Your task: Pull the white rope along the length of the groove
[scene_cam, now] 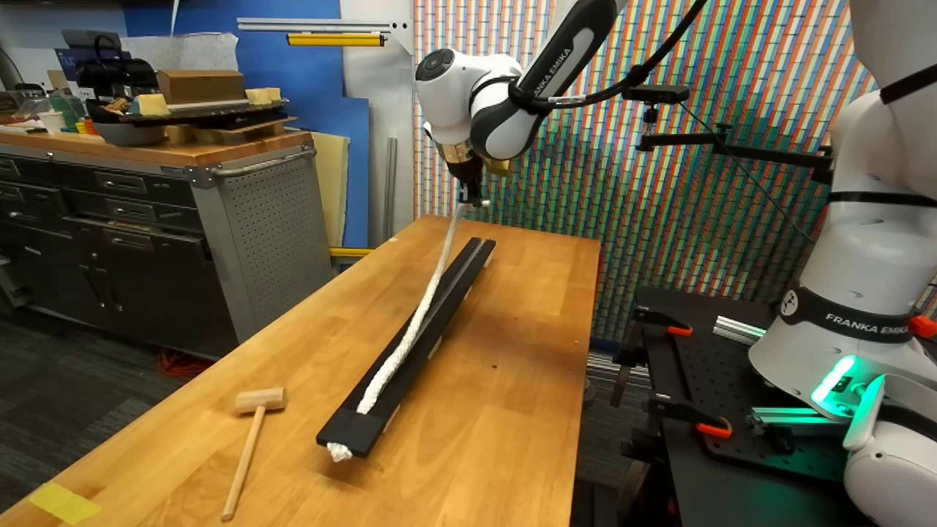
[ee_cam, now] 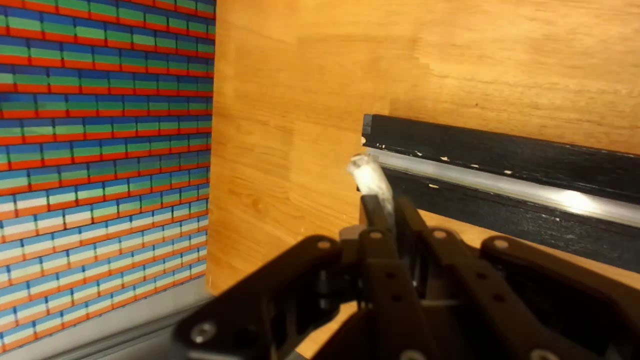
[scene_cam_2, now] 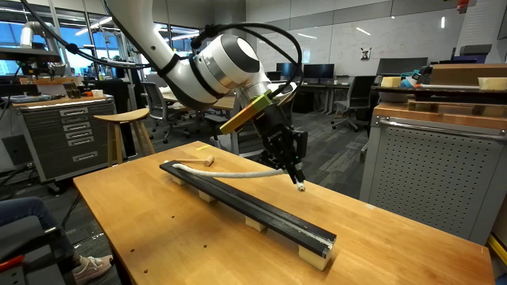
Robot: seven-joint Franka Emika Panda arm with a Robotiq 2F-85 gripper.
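Observation:
The white rope (scene_cam: 421, 311) is anchored at one end of the long black bar (scene_cam_2: 245, 206), where a white knot (scene_cam: 339, 451) sticks out. From there it rises off the bar, slightly curved, to my gripper (scene_cam: 472, 199). In an exterior view the rope (scene_cam_2: 237, 174) hangs beside and above the bar. The gripper (scene_cam_2: 296, 174) is shut on the rope near its free end, above the table. The short tip of the rope (ee_cam: 371, 177) pokes out past the fingers (ee_cam: 389, 212). The groove (ee_cam: 480, 180) is exposed, light grey inside, at the bar's far end.
The bar rests on small light blocks (scene_cam_2: 255, 224) on the wooden table (scene_cam: 527, 351). A small wooden mallet (scene_cam: 252, 439) lies beside the bar's anchored end. Yellow tape (scene_cam: 64, 503) is on the table. A grey tool cabinet (scene_cam_2: 427, 170) stands beyond the table edge.

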